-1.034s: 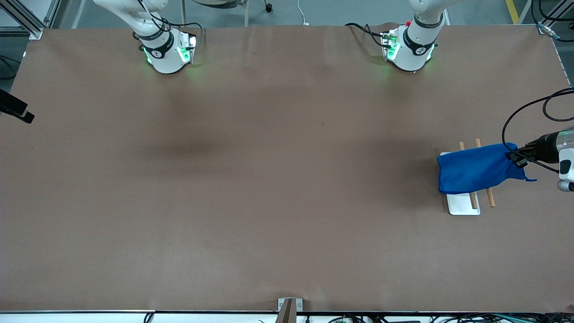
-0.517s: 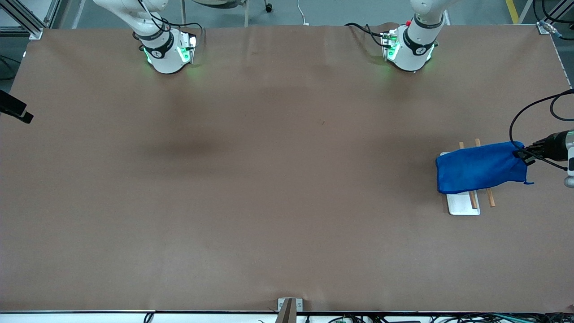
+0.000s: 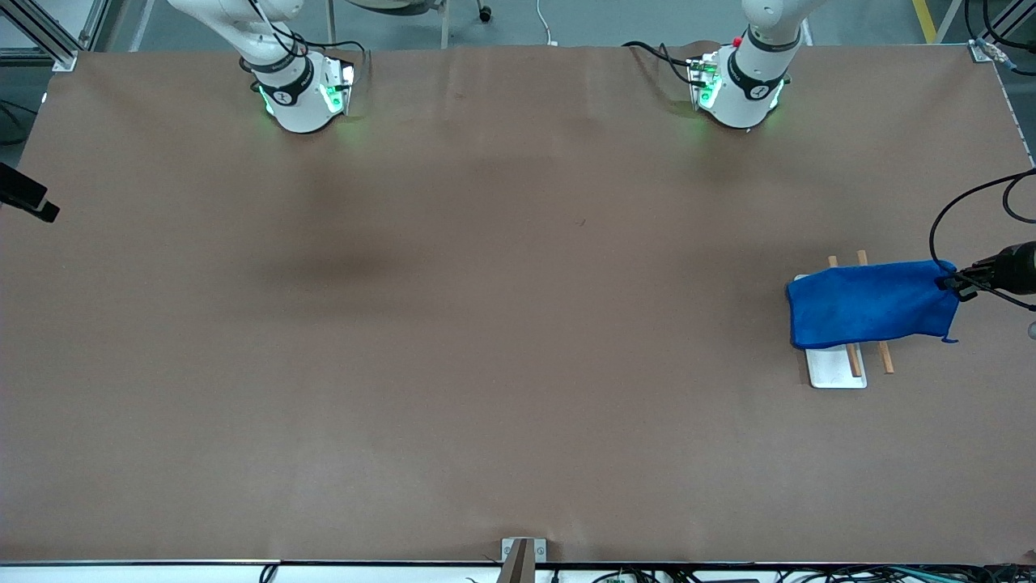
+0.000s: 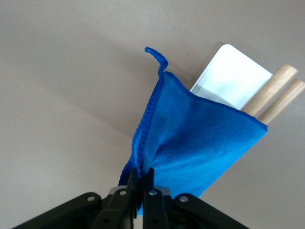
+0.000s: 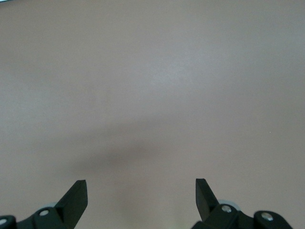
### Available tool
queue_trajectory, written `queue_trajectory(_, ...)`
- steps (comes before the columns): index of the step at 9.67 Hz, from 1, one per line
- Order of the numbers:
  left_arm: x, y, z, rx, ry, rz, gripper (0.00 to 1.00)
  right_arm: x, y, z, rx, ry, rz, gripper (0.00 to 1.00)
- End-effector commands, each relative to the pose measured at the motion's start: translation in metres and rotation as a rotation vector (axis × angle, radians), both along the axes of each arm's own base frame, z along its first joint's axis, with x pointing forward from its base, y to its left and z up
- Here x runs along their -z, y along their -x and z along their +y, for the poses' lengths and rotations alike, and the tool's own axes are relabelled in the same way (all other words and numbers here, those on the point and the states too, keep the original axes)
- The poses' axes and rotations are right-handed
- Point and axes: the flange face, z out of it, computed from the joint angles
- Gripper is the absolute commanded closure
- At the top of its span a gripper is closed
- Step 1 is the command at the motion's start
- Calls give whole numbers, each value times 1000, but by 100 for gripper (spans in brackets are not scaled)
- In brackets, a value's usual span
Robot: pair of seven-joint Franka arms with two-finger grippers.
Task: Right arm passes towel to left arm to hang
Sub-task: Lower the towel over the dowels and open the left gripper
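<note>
- Blue towel (image 3: 870,304) lies draped over two wooden rods (image 3: 885,355) of a rack on a white base (image 3: 836,368), near the table edge at the left arm's end, about midway between the robots' edge and the camera's edge.
- Left gripper (image 4: 141,177) has its fingers pinched almost together on the towel's hem, at the end that overhangs toward the table edge; in the front view it sits at that same end (image 3: 953,283).
- Judgement: the grip at the hem serves to stretch the cloth flat across the rods, so the hanging step looks close to done and release appears to be the step in hand.
- Corner loop (image 4: 157,56) hangs free off the towel's corner, touching nothing.
- Right gripper (image 5: 141,192) has its fingers spread wide and holds nothing; its wrist view shows only bare brown table (image 3: 486,324) below. That arm waits.
- Room: the table centre and the right arm's end offer wide open surface. The rack stands close to the table edge, so the left arm has little margin there; a lift straight up looks the safer exit.
- Risk, as judged: a snag on the hem could drag the towel off the rods.
</note>
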Motion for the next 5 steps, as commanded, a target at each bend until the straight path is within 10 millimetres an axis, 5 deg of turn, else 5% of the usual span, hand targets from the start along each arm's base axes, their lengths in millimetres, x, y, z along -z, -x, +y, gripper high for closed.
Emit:
queue_trajectory(1, 22, 3, 19, 37, 15, 6, 47, -1, 2, -2, 1, 8, 3, 0)
queue_trajectory(2, 24, 4, 25, 39, 25, -7, 1, -1, 2, -2, 1, 8, 3, 0)
queue_trajectory(5, -7, -10, 25, 118, -39, -67, 0, -1, 2, -2, 2, 8, 3, 0)
